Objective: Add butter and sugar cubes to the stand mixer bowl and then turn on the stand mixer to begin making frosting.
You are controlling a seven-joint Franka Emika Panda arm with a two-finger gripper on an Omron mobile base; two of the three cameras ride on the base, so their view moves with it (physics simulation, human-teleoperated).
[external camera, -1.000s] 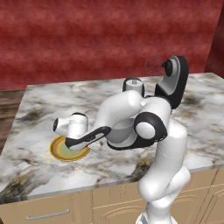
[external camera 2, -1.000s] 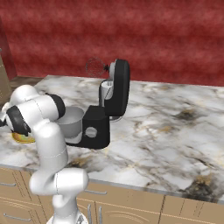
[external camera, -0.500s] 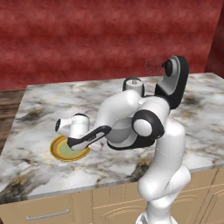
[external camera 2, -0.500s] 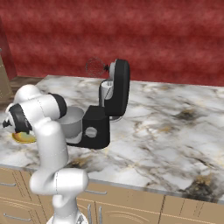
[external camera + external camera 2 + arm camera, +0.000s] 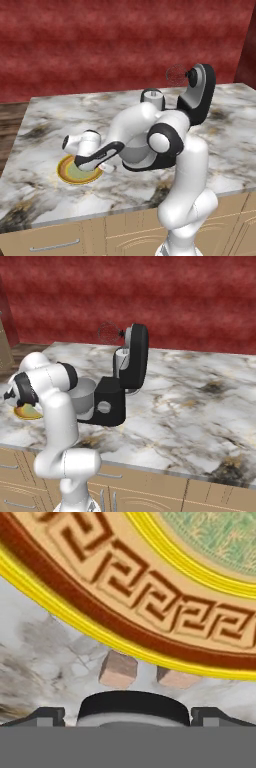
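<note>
Two small pale tan sugar cubes (image 5: pixel 118 668) lie on the marble just outside the rim of the yellow-rimmed plate (image 5: pixel 150 619). My gripper (image 5: pixel 127 714) hovers right over them and is open, its fingertips (image 5: pixel 47 714) wide apart with nothing between them. In the left base view my hand hangs low at the plate (image 5: pixel 65 172). The black stand mixer (image 5: pixel 112 401) stands to the right with its head tilted up and its whisk (image 5: pixel 107 332) in the air. The grey stand mixer bowl (image 5: pixel 82 396) sits at its base. The butter is out of view.
The mixer's round grey knob (image 5: pixel 104 406) faces the counter's front edge. My own arm (image 5: pixel 150 140) arches between the plate and the mixer (image 5: pixel 197 95). Bare marble counter (image 5: pixel 200 406) stretches to the right of the mixer, and a red wall runs behind.
The hand has eased slightly lower at the plate's edge. The jaws have stayed wide open, and the mixer and bowl have not moved.
</note>
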